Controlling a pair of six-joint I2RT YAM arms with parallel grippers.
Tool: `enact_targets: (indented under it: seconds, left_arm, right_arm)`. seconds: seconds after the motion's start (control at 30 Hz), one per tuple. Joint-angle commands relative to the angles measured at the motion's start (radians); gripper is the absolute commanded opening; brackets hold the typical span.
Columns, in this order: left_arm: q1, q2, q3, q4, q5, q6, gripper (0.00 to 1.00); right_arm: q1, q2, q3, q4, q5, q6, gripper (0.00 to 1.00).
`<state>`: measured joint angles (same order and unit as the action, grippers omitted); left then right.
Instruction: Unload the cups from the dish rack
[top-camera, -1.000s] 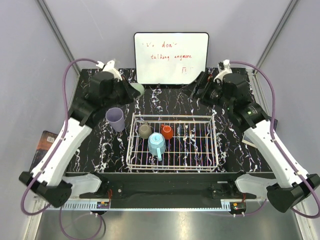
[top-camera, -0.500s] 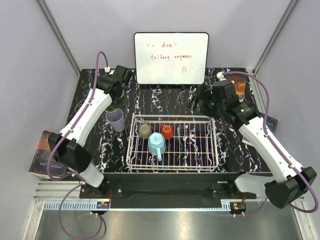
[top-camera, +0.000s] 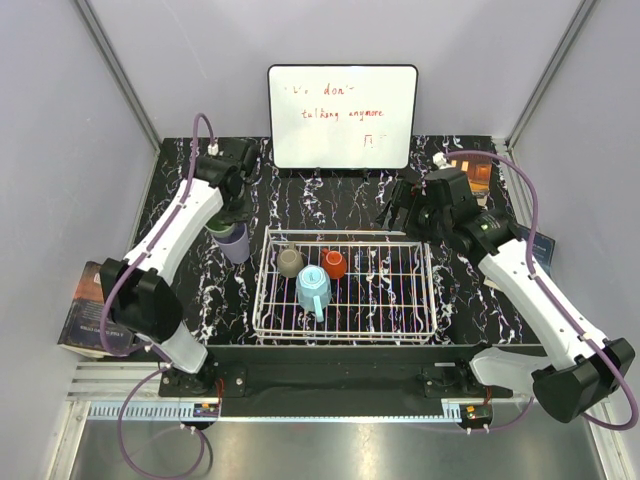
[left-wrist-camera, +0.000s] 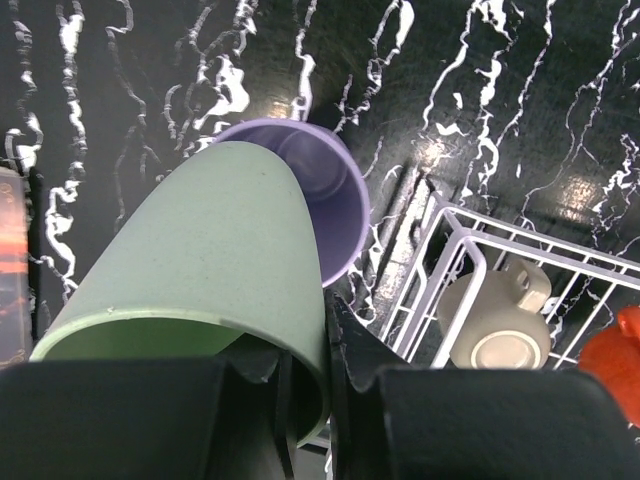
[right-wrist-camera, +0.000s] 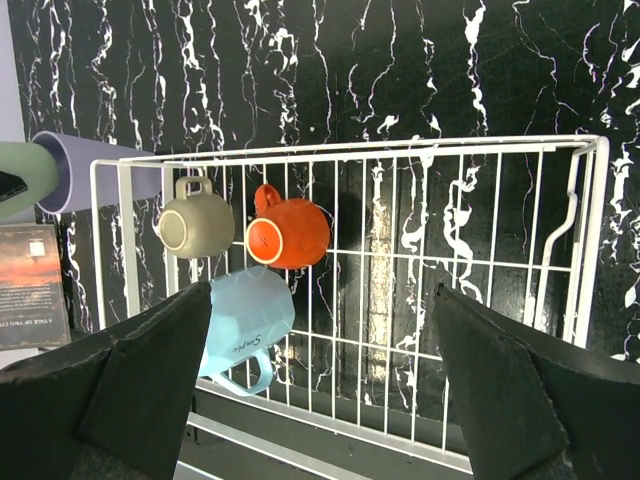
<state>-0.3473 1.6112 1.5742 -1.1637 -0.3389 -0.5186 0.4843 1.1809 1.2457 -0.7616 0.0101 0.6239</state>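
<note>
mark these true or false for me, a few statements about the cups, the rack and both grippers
1. The white wire-grid dish rack holds three cups. True.
2. The left gripper is shut on the sage-green tumbler. True.
3. The lavender tumbler stands inside the rack. False: it stands on the black marbled table, left of the rack.
4. The right gripper grips the light blue handled mug. False: it is open and empty; the mug sits in the rack.
</note>
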Motion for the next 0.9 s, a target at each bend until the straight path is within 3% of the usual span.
enact_targets:
  seconds: [0.0,0.27,0.3,0.37,0.4,0.47,0.5,0.6,0.77,0.87]
  left_arm:
    - [0.004,0.018,-0.026,0.09,0.06,0.008,0.0]
    - [0.008,0.035,-0.066,0.139,0.124,-0.004,0.02]
    - [0.008,0.023,-0.066,0.142,0.121,-0.004,0.14]
    - [0.008,0.01,-0.054,0.144,0.107,-0.004,0.28]
    - [0.008,-0.002,-0.048,0.144,0.103,-0.004,0.41]
    - [0.008,-0.017,-0.027,0.142,0.089,-0.004,0.51]
    - [0.008,-0.031,-0.02,0.144,0.075,-0.004,0.62]
    - [0.007,-0.053,0.013,0.133,0.048,-0.004,0.74]
    - [0.008,-0.089,0.084,0.108,0.002,-0.017,0.79]
    - [0.007,-0.143,0.107,0.113,-0.006,-0.037,0.8]
  right_arm:
    - [0.002,-0.023,-0.011,-0.004,0.005,-0.021,0.98]
    - [0.0,-0.02,-0.02,-0.011,0.002,-0.024,0.99]
    - [0.002,-0.021,-0.019,-0.013,0.004,-0.026,0.99]
    - [0.0,-0.021,-0.02,-0.013,0.007,-0.029,0.99]
    - [0.002,-0.021,-0.02,-0.013,0.007,-0.029,0.99]
    - [0.002,-0.021,-0.019,-0.013,0.008,-0.03,0.99]
    - [0.002,-0.021,-0.017,-0.013,0.01,-0.029,1.0]
    - [0.002,-0.021,-0.014,-0.013,0.013,-0.035,1.0]
    - [0.002,-0.023,-0.005,-0.005,-0.008,-0.065,0.98]
    - [0.01,-0.012,0.009,0.002,-0.12,-0.107,0.97]
